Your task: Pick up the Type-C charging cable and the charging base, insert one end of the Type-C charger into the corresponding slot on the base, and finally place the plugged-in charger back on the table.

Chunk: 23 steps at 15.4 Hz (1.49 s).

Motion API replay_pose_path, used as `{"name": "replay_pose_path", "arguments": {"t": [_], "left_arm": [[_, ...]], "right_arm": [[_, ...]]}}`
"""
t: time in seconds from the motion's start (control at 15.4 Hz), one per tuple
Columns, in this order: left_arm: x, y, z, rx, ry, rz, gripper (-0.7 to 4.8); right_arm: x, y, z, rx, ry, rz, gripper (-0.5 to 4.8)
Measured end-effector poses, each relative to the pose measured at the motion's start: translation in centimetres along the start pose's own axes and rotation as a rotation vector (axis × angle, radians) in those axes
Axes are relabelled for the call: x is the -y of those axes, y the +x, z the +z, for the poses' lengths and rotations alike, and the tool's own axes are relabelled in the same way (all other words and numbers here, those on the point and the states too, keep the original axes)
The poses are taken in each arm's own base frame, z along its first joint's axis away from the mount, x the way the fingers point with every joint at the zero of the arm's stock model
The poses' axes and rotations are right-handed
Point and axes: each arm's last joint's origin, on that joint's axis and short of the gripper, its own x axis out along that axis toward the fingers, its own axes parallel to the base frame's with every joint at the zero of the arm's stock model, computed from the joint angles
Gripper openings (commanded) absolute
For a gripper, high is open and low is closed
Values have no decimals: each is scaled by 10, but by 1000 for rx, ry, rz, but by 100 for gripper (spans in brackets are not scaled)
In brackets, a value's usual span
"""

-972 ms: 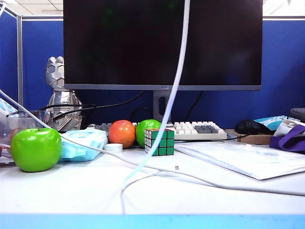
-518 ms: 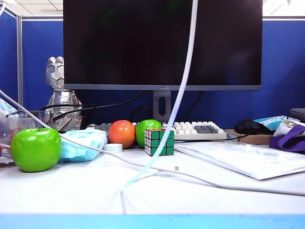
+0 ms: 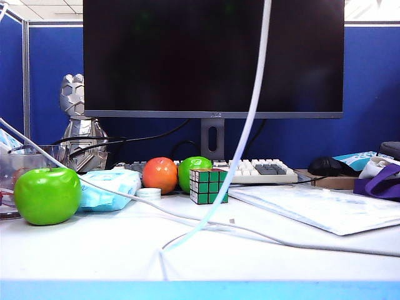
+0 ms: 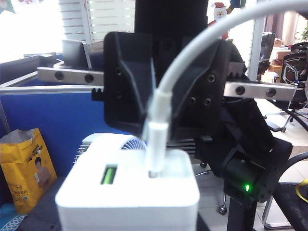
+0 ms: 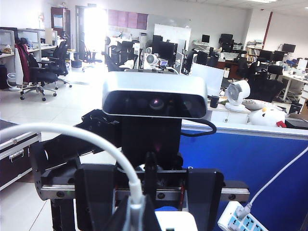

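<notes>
Type-C charging cable: plug seated in the slot on the upper face of the charging base, both raised clear of the surface and out of the exterior view. Cable body hanging from above that view down in front of the monitor, landing near the front edge of the surface, at its middle.

Left end effector: holding the charging base from below; fingers hidden by the block.

Right end effector: fully closed, pinching the cable at the plug.

On the surface, toward the left edge: green apple, tissue pack. Mid-surface: Rubik's cube, keyboard behind.
</notes>
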Motion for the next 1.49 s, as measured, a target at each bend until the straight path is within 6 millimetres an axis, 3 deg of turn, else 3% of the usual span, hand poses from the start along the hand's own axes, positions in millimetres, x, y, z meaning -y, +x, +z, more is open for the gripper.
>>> {"name": "replay_pose_path", "arguments": {"t": [0.58,1.23,1.3,1.36,1.49], "left_arm": [[2,-2,-3,-27,-27,-2,18],[3,-3,-9,-70,-43,-53,16],[4,-3,-9,-67,-41,-52,16],[4,-4,-6,-52,-21,-48,16],[6,-6,2,-11,18,-42,16]], "right_arm": [[-8,-7,-4,-58,7,-33,-1],[-10,0,-14,-130,65,-50,2],[-9,0,-13,-124,68,-51,179],[-9,0,-12,-116,87,-65,248],[-10,-2,-15,-144,121,-122,248]]}}
